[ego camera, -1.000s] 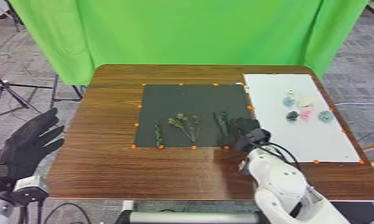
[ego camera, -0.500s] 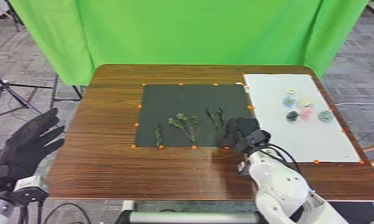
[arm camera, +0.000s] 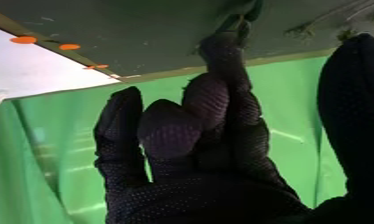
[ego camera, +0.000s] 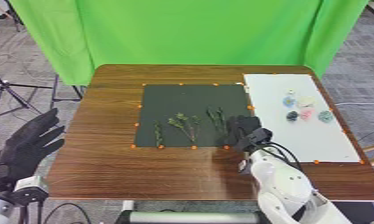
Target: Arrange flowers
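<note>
The right hand (ego camera: 244, 127) wears a black, apparently mesh-textured glove (arm camera: 206, 196); its rounded white arm (ego camera: 283, 179) has black cables (ego camera: 291, 153).

A slender green stem (ego camera: 158, 134) is lying near the left edge of a dark mat (ego camera: 170, 97); beside it, a branched sprig (ego camera: 181, 121) is fanning its leafy tops away from the robot. Dark leafy stems (ego camera: 215, 118) are stretching lengthwise on the mat's right side. On the white sheet (ego camera: 299, 145), a pink flower head (ego camera: 306, 115) is resting between a dark one (ego camera: 292, 116) and a gray-green one (ego camera: 326, 116), with pale-blue (ego camera: 288, 101) and cream (ego camera: 305, 102) heads sitting farther off.
</note>
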Motion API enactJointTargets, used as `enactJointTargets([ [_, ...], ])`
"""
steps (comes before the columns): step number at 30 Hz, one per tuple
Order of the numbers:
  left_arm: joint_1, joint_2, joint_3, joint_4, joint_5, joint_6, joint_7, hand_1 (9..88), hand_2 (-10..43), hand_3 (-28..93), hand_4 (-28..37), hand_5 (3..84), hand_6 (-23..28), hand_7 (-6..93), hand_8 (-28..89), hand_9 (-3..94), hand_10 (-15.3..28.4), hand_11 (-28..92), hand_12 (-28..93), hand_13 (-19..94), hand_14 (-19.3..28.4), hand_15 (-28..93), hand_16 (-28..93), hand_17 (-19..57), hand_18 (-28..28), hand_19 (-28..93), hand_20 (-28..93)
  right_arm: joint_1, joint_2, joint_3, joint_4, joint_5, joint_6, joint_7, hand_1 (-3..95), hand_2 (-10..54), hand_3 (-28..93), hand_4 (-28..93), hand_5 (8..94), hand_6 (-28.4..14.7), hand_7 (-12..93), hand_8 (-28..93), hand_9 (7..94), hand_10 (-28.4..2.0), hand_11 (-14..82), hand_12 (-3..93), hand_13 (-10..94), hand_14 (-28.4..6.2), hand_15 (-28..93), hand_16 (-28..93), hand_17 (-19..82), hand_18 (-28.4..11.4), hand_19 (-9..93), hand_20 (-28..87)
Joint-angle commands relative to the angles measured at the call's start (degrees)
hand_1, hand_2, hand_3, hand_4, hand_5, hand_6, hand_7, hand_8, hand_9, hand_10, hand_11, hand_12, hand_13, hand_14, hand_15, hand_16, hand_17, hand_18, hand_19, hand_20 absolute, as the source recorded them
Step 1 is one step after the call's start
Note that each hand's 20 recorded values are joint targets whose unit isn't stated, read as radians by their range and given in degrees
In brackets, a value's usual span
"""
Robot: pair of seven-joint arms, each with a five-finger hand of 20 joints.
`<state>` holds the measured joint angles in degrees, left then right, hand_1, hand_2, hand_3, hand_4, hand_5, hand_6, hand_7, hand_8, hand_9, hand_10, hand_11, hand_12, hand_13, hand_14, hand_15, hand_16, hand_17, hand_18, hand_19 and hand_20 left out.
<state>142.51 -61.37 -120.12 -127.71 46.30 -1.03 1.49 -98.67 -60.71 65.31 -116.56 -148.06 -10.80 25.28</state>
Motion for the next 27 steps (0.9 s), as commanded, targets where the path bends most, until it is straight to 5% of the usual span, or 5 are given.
enactJointTargets([
  [1, 0.2, -0.33, 0.10, 0.11, 0.14, -0.33, -0.51, 21.4, -0.2, 70, -28.3, 20.8, 0.9, 20.9, -10, 16.7, 8.7, 11, 20, 14, 10.8, 14, 8, -11.1, 18.3, 37, 10, 1.3, 0.0, -0.1, 0.8, -0.2, 1.1, -1.3, 22.8, -9.5, 83, -25, 40.4, -7.0, 38, -14, 43.6, -18.1, 62.2, 46.0, 58, -11.7, 84, 36, 22, -23.2, 78, 51],
  [13, 0.4, -0.38, -0.01, 0.00, 0.08, -0.11, -0.55, 21.4, -0.2, 71, -28.3, 20.8, 0.9, 20.9, -10, 16.7, 8.7, 11, 20, 14, 10.9, 15, 8, -11.1, 18.2, 37, 10, 3.0, -1.5, -1.8, 4.6, 0.5, -3.6, -4.5, 21.7, -8.2, 84, -25, 38.5, -6.4, 31, -13, 39.9, -15.5, 42.7, 31.0, 47, -15.2, 81, 28, 14, -23.7, 73, 53],
  [27, 0.4, -0.05, 0.15, 0.09, -0.10, 0.05, -0.24, 21.4, -0.1, 70, -28.3, 20.8, 0.9, 20.9, -10, 16.7, 8.7, 12, 20, 14, 10.8, 15, 8, -11.2, 18.3, 37, 10, 2.4, 0.0, -1.1, 3.2, 0.4, -4.1, -4.5, 21.0, -7.4, 83, -25, 41.1, -5.5, 35, -14, 40.8, -15.2, 41.8, 30.9, 47, -15.5, 81, 27, 14, -23.5, 72, 53],
])
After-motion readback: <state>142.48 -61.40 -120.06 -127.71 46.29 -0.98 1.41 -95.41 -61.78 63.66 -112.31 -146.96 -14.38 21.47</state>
